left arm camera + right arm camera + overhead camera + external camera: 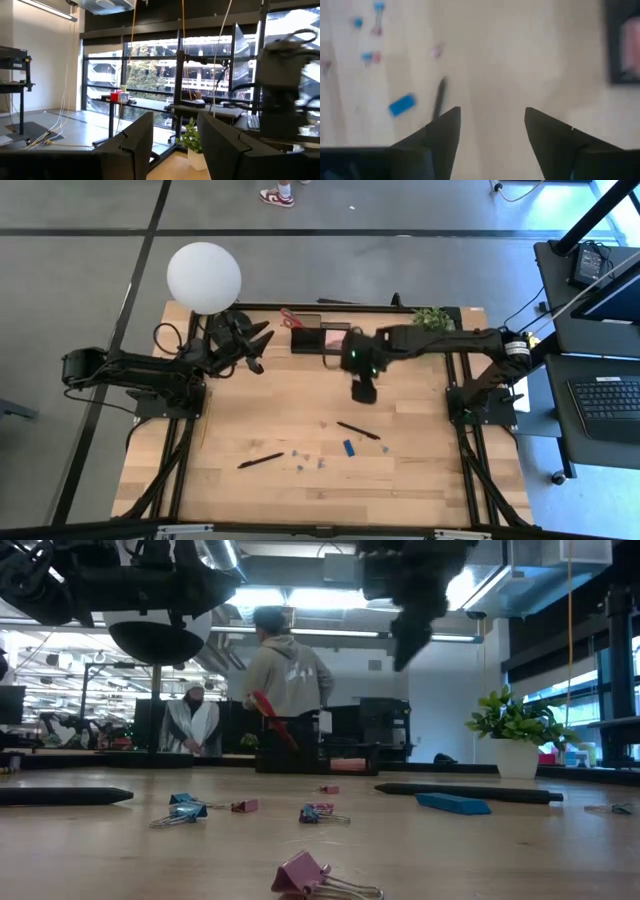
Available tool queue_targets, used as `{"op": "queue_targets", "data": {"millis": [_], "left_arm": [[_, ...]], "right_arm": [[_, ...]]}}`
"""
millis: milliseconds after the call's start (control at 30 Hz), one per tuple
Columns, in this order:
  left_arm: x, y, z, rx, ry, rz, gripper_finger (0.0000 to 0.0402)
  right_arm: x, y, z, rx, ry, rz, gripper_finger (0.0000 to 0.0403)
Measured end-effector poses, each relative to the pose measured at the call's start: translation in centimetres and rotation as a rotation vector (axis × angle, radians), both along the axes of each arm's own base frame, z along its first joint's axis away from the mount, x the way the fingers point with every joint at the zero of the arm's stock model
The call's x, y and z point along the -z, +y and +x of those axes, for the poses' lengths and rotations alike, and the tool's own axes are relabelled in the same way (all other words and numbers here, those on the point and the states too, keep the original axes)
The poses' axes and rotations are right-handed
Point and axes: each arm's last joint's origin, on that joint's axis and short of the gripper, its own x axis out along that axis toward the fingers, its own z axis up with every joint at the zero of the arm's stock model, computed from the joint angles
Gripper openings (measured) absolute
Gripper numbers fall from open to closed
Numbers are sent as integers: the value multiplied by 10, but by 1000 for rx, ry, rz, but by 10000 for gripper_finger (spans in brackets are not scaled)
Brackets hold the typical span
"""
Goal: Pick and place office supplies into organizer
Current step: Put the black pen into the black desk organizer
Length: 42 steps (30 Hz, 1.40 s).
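- Pink clip [305, 873] lies nearest, well short of the organizer [322, 340]: tiny, could slip a pinch
- Right gripper [492, 130] spread, empty, beside the organizer
- Left gripper [175, 142] spread, waiting beside it

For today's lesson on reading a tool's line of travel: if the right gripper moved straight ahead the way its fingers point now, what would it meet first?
The right gripper, fingers apart and empty, points down at bare table. It would probably meet wood first; the black pen and blue block lie off to one side.
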Motion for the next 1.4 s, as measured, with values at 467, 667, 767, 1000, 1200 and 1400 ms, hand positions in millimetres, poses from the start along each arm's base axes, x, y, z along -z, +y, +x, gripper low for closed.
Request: {"op": "queue_targets", "data": {"millis": [467,667,767,1000,1200,1400], "left_arm": [[13,0,4,69,103,-82,148],[14,0,4,69,114,-85,148],[14,0,4,69,117,-86,148],[18,0,5,68,153,-97,148],[20,-1,6,92,178,-98,148],[20,-1,6,116,184,-85,148]], "right_arm": [[6,69,-14,146,187,73,212],[26,90,-7,174,255,35,205],[42,102,-3,191,307,25,205],[67,120,-1,233,439,52,206],[86,122,5,234,490,32,206],[106,123,10,213,537,10,206]]}}
